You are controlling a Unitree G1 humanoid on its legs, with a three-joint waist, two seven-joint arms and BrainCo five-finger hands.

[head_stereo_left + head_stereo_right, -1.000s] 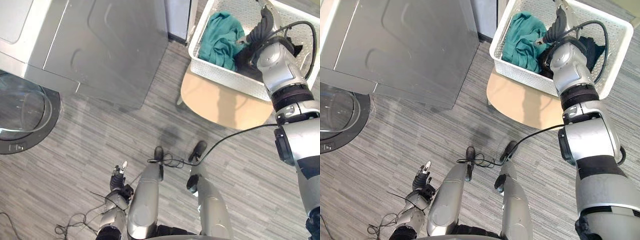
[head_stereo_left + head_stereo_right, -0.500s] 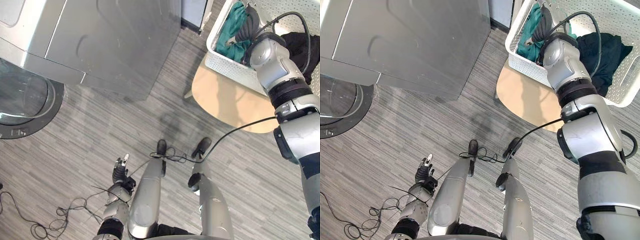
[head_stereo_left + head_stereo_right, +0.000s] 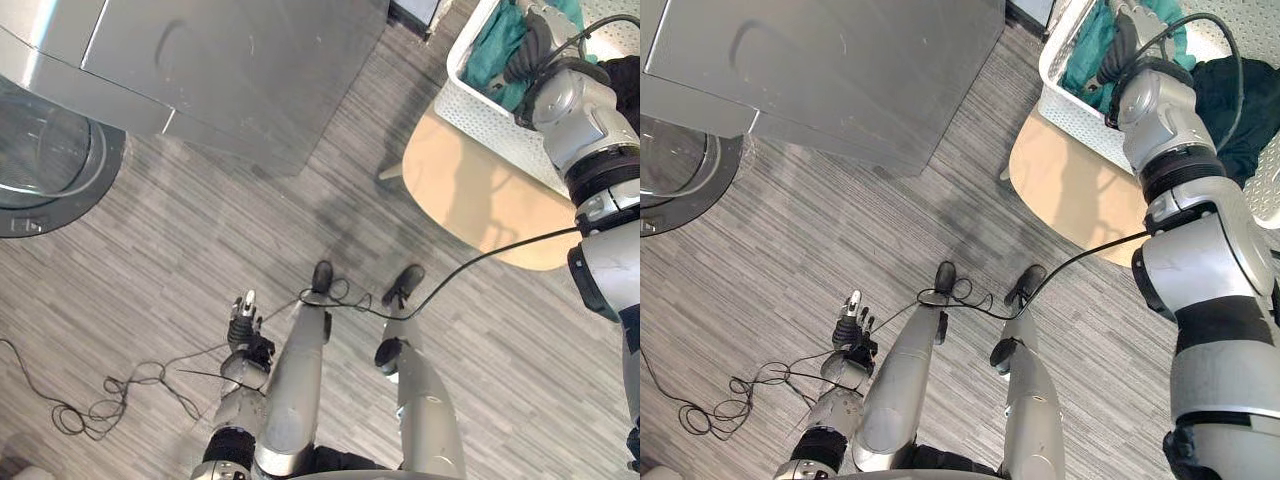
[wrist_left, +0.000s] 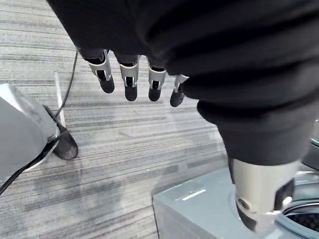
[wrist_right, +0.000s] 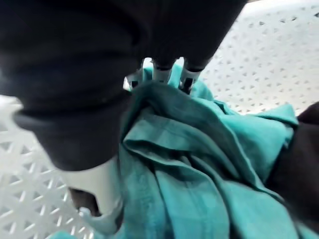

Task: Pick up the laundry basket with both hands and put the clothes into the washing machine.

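Note:
A white perforated laundry basket (image 3: 478, 98) stands on a round wooden stool (image 3: 480, 200). It holds a teal garment (image 3: 495, 55) and a black garment (image 3: 1230, 110). My right hand (image 3: 1127, 30) is inside the basket at the teal garment (image 5: 199, 164). Its fingers (image 5: 160, 74) and thumb are open against the bunched cloth. My left hand (image 3: 242, 318) hangs low over the floor, far from the basket, with its fingers (image 4: 129, 79) straight and holding nothing.
The grey washing machine (image 3: 230, 70) stands at the upper left, its round glass door (image 3: 45, 150) swung open at the left edge. Striped grey floor lies between the machine and the stool.
The camera has swung, so the whole picture has shifted. My right hand has moved from the middle of the basket onto the teal garment. The left hand still hangs.

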